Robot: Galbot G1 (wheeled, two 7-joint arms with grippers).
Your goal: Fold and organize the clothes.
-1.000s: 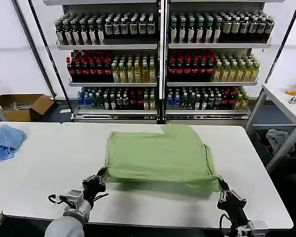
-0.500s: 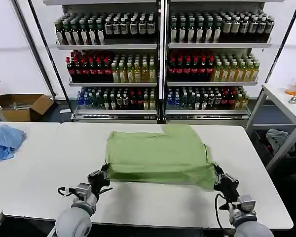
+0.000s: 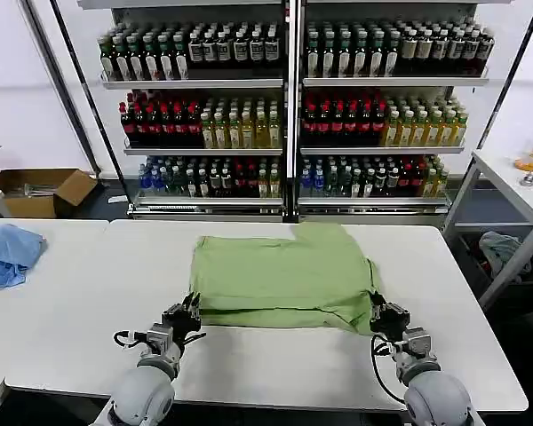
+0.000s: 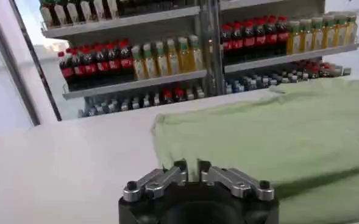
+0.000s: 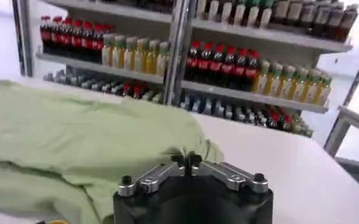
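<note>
Soft sage-green shirt [image 3: 284,277] lies folded mid-table [image 3: 71,302], roughly rectangular, near edge doubled and wrinkled. My left gripper [image 3: 186,312] sits open beside its near-left corner, fingers wide apart. My right gripper [image 3: 379,312] sits open beside the near-right corner, wide too.

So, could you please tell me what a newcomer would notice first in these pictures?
The sage-green shirt lies spread across the middle of the white table. The left claw and right claw sit open beside its near corners. Behind, shelves of bottled drinks span the wall.
</note>
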